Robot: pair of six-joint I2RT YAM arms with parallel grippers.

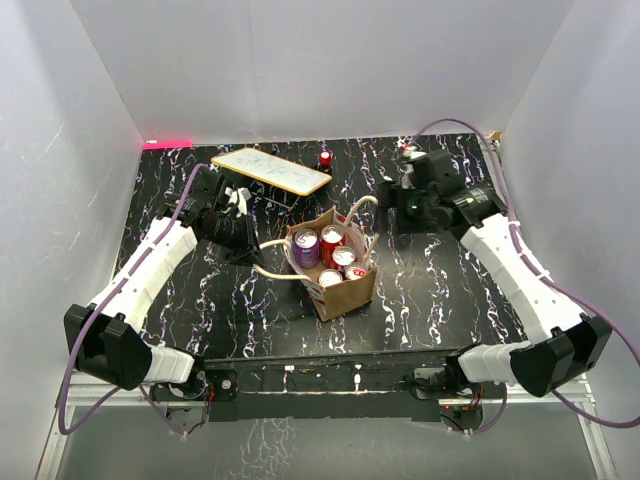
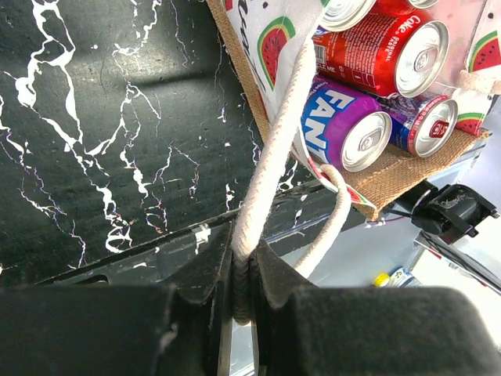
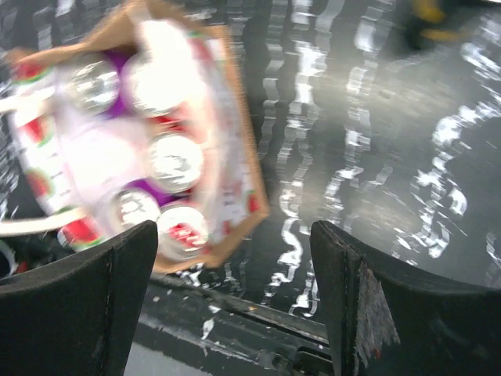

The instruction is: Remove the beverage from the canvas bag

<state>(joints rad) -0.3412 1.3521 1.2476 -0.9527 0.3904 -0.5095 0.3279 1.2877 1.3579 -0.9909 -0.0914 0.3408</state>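
The canvas bag (image 1: 345,288) stands mid-table with its mouth open, a watermelon print on its outside. Several beverage cans stand in it, among them a purple Fanta (image 1: 306,247) and a red Coke (image 1: 332,243). My left gripper (image 1: 246,243) is shut on a cream rope handle (image 2: 275,145), pinched between the pads (image 2: 282,270) and pulled left. In the left wrist view the Fanta (image 2: 344,129) and Coke (image 2: 391,55) lie close by. My right gripper (image 1: 389,208) hangs open, right of the bag and holding nothing. Its wrist view is blurred, with the bag (image 3: 235,149) upper left of the gripper (image 3: 235,258).
A white board on a small stand (image 1: 270,170) sits at the back left. A lone dark bottle with a red cap (image 1: 325,158) stands behind the bag. White walls close in the table on three sides. The arm bases and a black rail (image 1: 330,370) line the near edge.
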